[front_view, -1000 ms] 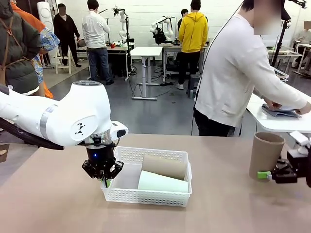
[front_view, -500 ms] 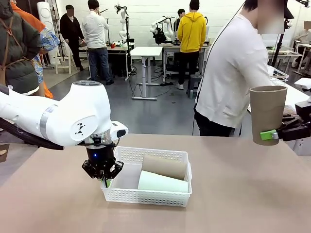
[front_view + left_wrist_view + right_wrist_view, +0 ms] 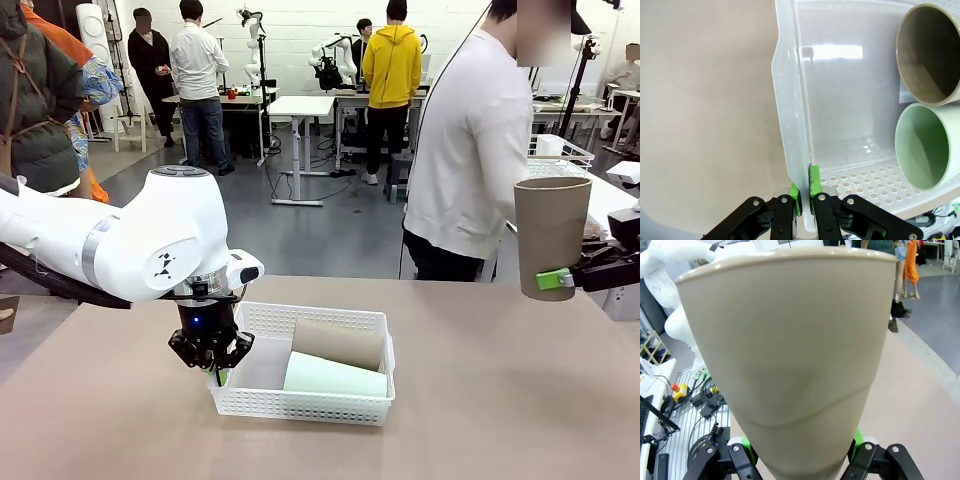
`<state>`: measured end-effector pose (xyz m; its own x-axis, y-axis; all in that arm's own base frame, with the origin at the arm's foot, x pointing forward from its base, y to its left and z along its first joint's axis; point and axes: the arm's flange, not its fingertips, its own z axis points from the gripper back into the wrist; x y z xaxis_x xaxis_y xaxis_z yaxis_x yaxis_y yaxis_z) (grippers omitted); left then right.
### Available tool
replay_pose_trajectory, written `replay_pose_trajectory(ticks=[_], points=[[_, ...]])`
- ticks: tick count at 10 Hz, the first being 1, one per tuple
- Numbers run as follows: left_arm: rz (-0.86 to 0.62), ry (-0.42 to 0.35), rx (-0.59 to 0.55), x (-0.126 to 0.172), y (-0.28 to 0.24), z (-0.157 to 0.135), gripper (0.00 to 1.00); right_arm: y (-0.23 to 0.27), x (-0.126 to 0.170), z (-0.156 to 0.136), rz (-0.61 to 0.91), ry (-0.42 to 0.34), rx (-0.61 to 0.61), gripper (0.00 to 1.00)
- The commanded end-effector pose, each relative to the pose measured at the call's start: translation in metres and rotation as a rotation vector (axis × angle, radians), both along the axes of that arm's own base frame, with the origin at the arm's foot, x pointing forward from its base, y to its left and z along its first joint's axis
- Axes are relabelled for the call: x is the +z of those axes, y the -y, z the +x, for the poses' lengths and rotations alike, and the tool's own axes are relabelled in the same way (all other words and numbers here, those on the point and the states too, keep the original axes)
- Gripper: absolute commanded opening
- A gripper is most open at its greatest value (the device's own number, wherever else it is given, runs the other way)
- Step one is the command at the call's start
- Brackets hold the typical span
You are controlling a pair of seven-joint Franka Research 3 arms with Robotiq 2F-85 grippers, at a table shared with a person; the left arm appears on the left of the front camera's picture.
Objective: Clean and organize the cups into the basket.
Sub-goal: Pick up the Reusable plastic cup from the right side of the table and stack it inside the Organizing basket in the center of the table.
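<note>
On the table, the white perforated basket (image 3: 305, 400) already holds two cups lying on their sides, a tan one (image 3: 338, 342) and a mint green one (image 3: 335, 377). One tan cup (image 3: 551, 236) remains outside, held upright in the air at the right by the right gripper (image 3: 562, 279), its fingers partly spread around the base. Smallest, the left gripper (image 3: 803, 195) pinches the basket's end wall nearly closed.

Right gripper (image 3: 560, 280): only one green pad shows in front view; the far finger sits behind the held tan cup (image 3: 551, 236), and the arm is cut by the right edge. In the right wrist view that cup (image 3: 790, 360) leaves both pads partly showing. In the left wrist view the edges crop the brown cup (image 3: 932, 55) and green cup (image 3: 927, 145).
</note>
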<state>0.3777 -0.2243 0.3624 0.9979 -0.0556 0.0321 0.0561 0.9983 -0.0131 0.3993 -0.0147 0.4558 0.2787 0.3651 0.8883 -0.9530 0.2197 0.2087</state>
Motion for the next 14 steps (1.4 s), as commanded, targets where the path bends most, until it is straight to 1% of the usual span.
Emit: replay_pose_trajectory(ticks=[1,2,3,4,5,6,7,8,10,12,14], points=[[-0.006,0.003,-0.004,0.002,0.000,-0.001,0.05,-0.002,0.003,0.000,-0.001,0.007,-0.001,0.71],[-0.006,0.003,-0.004,0.002,0.000,-0.001,0.05,0.000,0.000,0.000,0.000,0.000,0.000,0.78],[-0.006,0.003,-0.004,0.002,0.000,-0.001,0.05,-0.032,0.012,-0.002,-0.090,0.021,0.071,0.78],[-0.006,0.003,-0.004,0.002,0.000,-0.001,0.05,-0.075,0.024,-0.002,-0.177,0.035,0.143,0.78],[-0.006,0.003,-0.004,0.002,0.000,-0.001,0.05,-0.120,0.027,-0.002,-0.262,0.028,0.219,0.78],[-0.006,0.003,-0.004,0.002,0.000,-0.001,0.05,-0.167,0.022,-0.002,-0.368,0.014,0.277,0.78],[-0.006,0.003,-0.004,0.002,0.000,-0.001,0.05,-0.203,0.011,0.000,-0.460,-0.012,0.311,0.78],[-0.006,0.003,-0.004,0.002,0.000,-0.001,0.05,-0.235,0.001,0.002,-0.551,-0.033,0.327,0.78],[-0.006,0.003,-0.004,0.002,0.000,-0.001,0.05,-0.285,-0.010,0.009,-0.676,-0.031,0.330,0.78],[-0.006,0.003,-0.004,0.002,0.000,-0.001,0.05,-0.316,-0.018,0.016,-0.757,-0.008,0.334,0.78],[-0.006,0.003,-0.004,0.002,0.000,-0.001,0.05,-0.337,-0.024,0.027,-0.853,0.025,0.324,0.78]])
